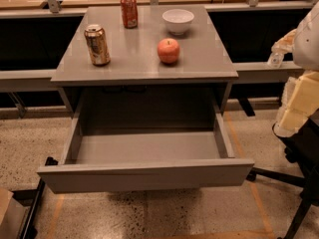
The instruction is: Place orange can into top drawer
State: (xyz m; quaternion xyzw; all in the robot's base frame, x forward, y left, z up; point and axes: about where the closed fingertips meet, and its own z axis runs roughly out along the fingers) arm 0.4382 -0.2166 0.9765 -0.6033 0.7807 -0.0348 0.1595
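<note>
Grey table (209, 59) seen from above and in front, with four things standing on its top. Orange can (97, 45) upright near the left edge, toward the front, golden body with a silver top, apart from everything else and not in the drawer. Red can (129, 10) upright at the back, left of centre. White bowl (178, 20) at the back, right of the red can and apart from it. Red apple (168, 51) just in front of the bowl, near the middle of the tabletop. Under the tabletop, top drawer (144, 176) pulled out toward the viewer, wide and shallow, with a plain flat front panel. Gripper (298, 103) at the far right edge of view, pale cream and white, beside the table's right side, well apart from the orange can; whether open or closed, cannot tell. Speckled floor (149, 213) below, marked with orange lines.
</note>
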